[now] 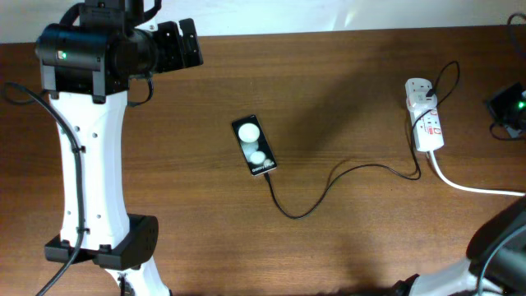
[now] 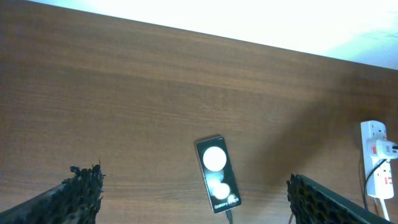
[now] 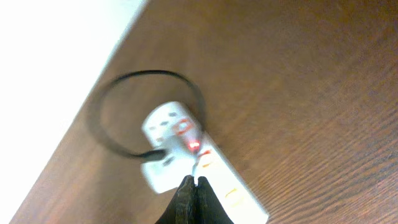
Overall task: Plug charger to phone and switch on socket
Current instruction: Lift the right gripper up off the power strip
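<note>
**Hanging wide on the left, pinched shut in mid-air on the right**

At the far left of the wooden table (image 1: 370, 66), the left gripper (image 2: 190, 175) is held above the surface, its fingers (image 2: 81, 193) spread wide and holding nothing. The phone (image 1: 255, 145) lies flat mid-table, screen up, with white text at its near end. From that near end the charger (image 1: 345, 169) – a thin black cable – dips toward the near side, then runs right and up to the socket (image 1: 425, 115) at the far right. The socket's thick white cord (image 1: 472, 187) trails off to the right. In the right wrist view the right gripper (image 3: 194, 183) has its fingers pressed together, the tips in the air, clear of the socket and its glowing red light (image 3: 194, 145).
</note>
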`<state>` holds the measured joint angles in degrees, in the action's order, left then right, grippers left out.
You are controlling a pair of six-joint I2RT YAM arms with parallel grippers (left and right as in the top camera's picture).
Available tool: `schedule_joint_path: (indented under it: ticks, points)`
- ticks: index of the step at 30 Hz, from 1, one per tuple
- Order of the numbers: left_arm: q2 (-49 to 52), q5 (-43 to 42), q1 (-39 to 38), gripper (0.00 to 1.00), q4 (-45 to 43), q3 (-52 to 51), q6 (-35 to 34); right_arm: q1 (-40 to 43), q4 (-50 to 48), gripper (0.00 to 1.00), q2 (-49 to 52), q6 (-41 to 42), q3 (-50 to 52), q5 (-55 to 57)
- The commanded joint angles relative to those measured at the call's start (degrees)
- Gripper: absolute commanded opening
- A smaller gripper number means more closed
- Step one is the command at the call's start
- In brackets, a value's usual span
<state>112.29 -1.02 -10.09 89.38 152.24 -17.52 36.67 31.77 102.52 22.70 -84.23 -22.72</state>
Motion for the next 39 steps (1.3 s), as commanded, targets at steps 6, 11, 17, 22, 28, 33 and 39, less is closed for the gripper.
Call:
schedule_joint_path:
  ticks: [6, 11, 17, 22, 28, 33, 39]
  points:
    - [0.2, 0.8, 0.1, 0.99, -0.1, 0.3, 0.5, -3.0, 4.9, 0.04, -11.9, -4.5, -1.0, -2.1]
    - [0.2, 0.8, 0.1, 0.99, -0.1, 0.3, 0.5, -5.7, 7.1, 0.04, -17.4, -4.8, -1.0, -2.1]
    - [0.2, 0.9, 0.1, 0.99, -0.1, 0.3, 0.5, -12.4, 10.5, 0.04, -22.1, -8.0, -1.0, -2.1]
    - [0.2, 0.9, 0.1, 0.99, -0.1, 0.3, 0.5, -19.6, 13.9, 0.04, -23.7, -10.6, -1.0, 0.7]
    - [0.2, 0.8, 0.1, 0.99, -0.1, 0.3, 0.5, -29.1, 17.4, 0.04, -24.3, -12.0, -1.0, 8.0]
    - [0.2, 0.9, 0.1, 0.99, -0.1, 0.3, 0.5, -34.8, 20.1, 0.04, -24.3, -13.7, -1.0, 11.6]
    - [0.2, 0.9, 0.1, 0.99, -0.1, 0.3, 0.5, -39.1, 22.7, 0.04, -24.3, -15.4, -1.0, 13.4]
